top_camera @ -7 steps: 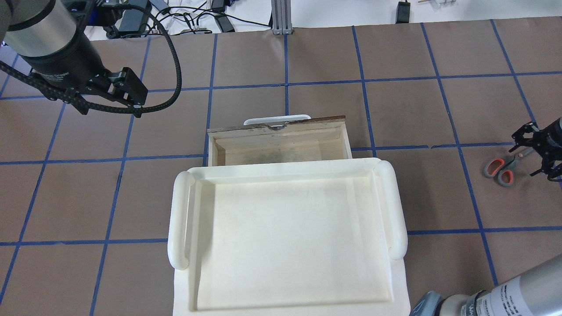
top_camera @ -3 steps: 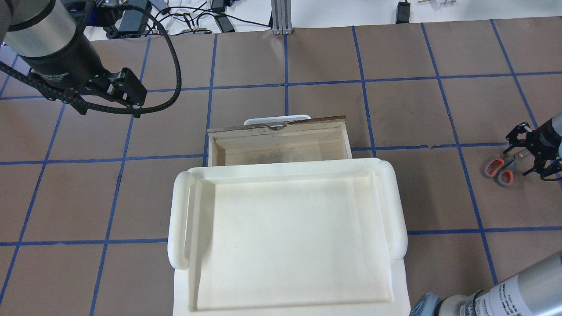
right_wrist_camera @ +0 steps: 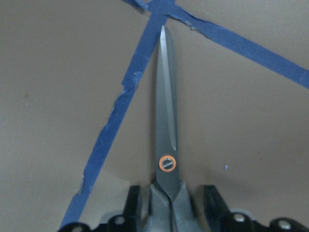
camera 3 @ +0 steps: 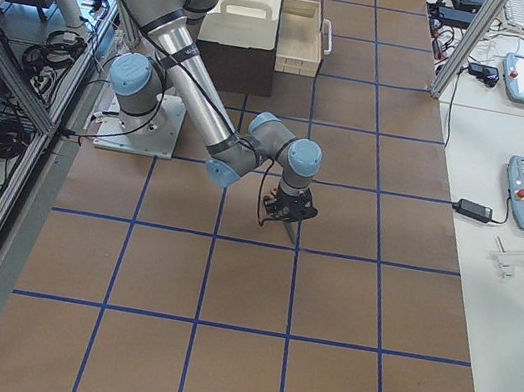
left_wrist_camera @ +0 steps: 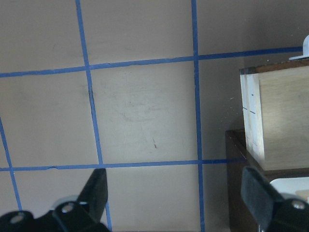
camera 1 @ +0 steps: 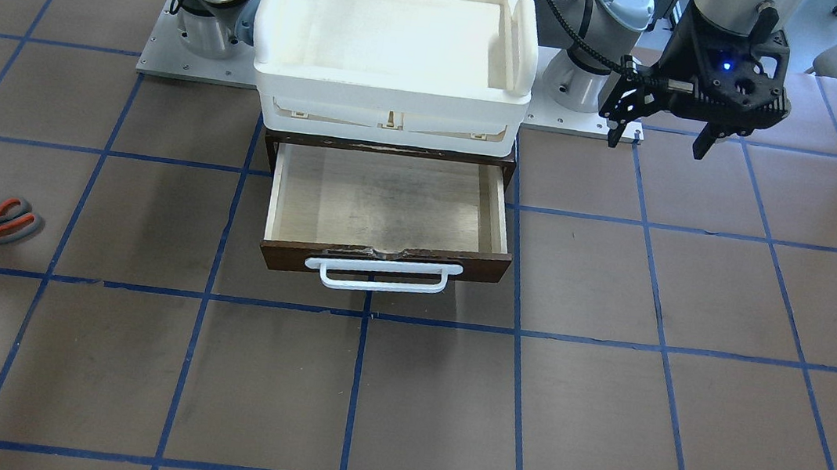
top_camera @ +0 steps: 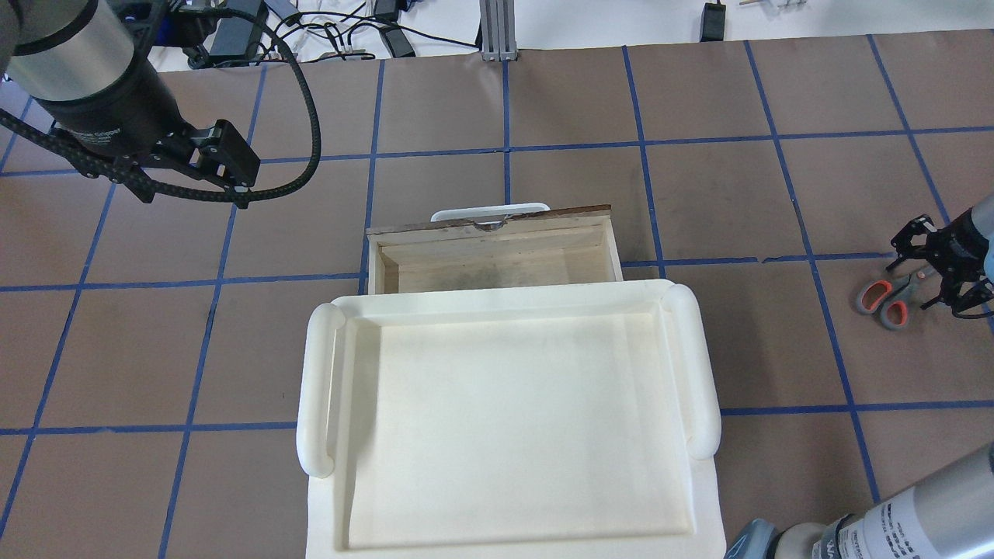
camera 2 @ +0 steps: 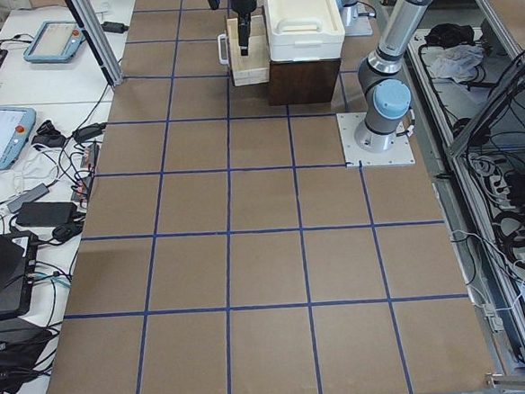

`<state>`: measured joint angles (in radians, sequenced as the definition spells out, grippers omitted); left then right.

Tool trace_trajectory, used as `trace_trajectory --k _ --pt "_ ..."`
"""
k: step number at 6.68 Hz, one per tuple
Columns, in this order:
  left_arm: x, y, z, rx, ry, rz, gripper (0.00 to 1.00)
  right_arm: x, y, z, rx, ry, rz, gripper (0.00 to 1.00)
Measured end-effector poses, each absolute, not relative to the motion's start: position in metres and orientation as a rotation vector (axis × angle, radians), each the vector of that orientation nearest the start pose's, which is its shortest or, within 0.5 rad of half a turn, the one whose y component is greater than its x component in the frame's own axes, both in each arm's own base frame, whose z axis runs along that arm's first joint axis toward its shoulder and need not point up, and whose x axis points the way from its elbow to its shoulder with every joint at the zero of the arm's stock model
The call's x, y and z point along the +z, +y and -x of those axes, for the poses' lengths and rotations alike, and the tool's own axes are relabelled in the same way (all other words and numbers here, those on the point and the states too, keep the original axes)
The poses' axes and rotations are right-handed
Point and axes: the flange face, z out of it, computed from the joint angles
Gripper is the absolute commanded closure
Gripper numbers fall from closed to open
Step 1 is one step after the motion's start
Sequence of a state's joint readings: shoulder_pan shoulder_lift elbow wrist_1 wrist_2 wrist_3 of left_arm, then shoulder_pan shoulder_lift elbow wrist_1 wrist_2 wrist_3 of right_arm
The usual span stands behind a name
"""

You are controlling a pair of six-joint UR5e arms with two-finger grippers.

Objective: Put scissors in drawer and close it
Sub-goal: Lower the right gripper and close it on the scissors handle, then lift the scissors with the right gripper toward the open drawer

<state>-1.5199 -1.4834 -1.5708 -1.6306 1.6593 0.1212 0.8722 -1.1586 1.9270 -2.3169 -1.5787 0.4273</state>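
The scissors (top_camera: 881,299) lie flat on the table at the far right, grey handles with orange-red loops; they also show in the front view (camera 1: 6,220). My right gripper (top_camera: 936,264) is low over them. In the right wrist view its fingers (right_wrist_camera: 134,203) stand on either side of the shank just behind the pivot, small gaps on both sides, dark blades (right_wrist_camera: 166,121) pointing away. The drawer (top_camera: 489,225) is pulled open and empty, dark front with white handle (camera 1: 382,274). My left gripper (camera 1: 656,145) hovers open and empty, to the left of the drawer in the overhead view.
A white plastic tray (top_camera: 703,365) sits on top of the brown cabinet, over the drawer's back part. Blue tape lines grid the brown table. Cables and power bricks (top_camera: 233,31) lie beyond the far edge.
My right gripper has shifted a little to the left along the scissors, toward the handles. The scissors have not moved. The left arm has barely moved.
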Motion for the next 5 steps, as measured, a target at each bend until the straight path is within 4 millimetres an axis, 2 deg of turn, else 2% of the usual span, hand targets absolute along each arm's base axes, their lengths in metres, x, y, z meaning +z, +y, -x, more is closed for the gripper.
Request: trace_trajectory --k 1,2,4,5 --pt "0.524 -0.462 0.100 -0.030 3.044 -0.105 0.00 0.181 -0.509 0.254 0.024 2.677 -1.659 0.95" --pt "0.524 -0.462 0.100 -0.029 3.041 -0.105 0.00 0.183 -0.510 0.255 0.026 2.692 -1.635 1.00" --pt "0.524 -0.462 0.100 -0.029 3.040 -0.107 0.00 0.188 -0.509 0.254 0.060 2.689 -1.625 1.00" --pt "0.524 -0.462 0.100 -0.029 3.039 -0.107 0.00 0.201 -0.511 0.252 0.063 2.670 -1.645 1.00"
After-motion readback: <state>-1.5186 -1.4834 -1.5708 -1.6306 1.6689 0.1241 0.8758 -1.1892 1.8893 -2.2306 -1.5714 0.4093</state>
